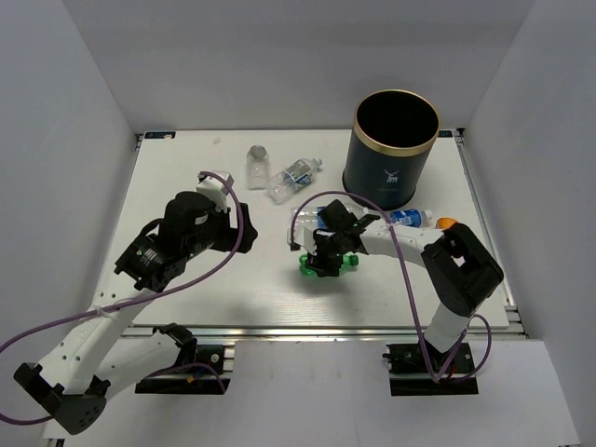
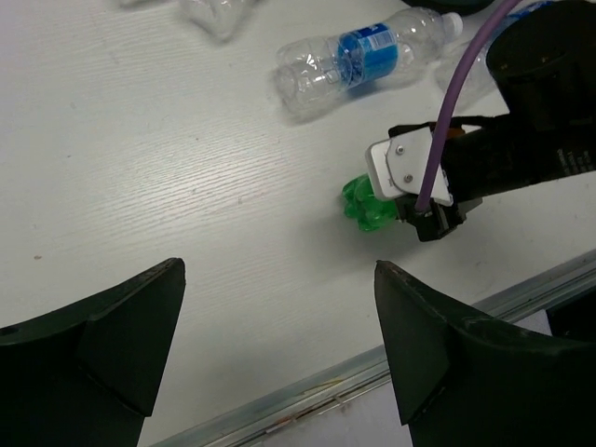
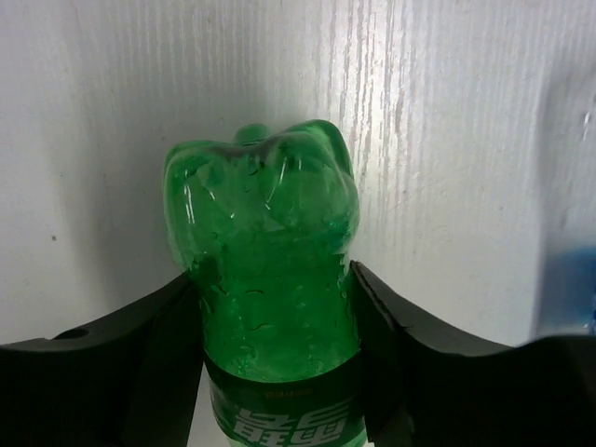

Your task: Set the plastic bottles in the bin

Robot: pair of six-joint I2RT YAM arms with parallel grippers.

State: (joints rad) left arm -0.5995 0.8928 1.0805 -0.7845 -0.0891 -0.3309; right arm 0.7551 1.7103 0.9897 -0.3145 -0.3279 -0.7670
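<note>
**Fig. Grasp stage, green bottle (near → far).**

**Step.** Nearest the arm bases, the R gripper (image 1: pixel 328 264) is clamped on the green bottle (image 3: pixel 265 233). One finger presses each side of the body, just above the label (R wrist view). The bottle lies on its side near the table (image 1: pixel 186 168) centre, w/ its base end poking out past the fingers. It appears not yet lifted, though contact w/ the surface can't be confirmed. Judged: pick secured, transport not begun.

**Next move.** Raise the bottle well clear, then swing it to the far right and over the gold rim of the bin (image 1: pixel 372 163) before letting go. The bin stands upright and tall, so height must be gained first. The path passes over a blue-label bottle (image 1: pixel 408 217) lying just beside the R forearm, in front of the bin.

**Pose.**
- R arm: elbow folded at the near right, forearm reaching left toward centre, wrist low and pitched down.
- L arm: raised from the near-left base, wrist above the table left of centre. The L gripper (image 2: pixel 277 279) has its fingers spread wide, holding nothing, and looks on at the green bottle from apart.

**Farther field.** A clear bottle w/ blue label (image 1: pixel 296 179) and a small clear bottle (image 1: pixel 257 163) lie mid-far, left of the bin, both untouched.
</note>
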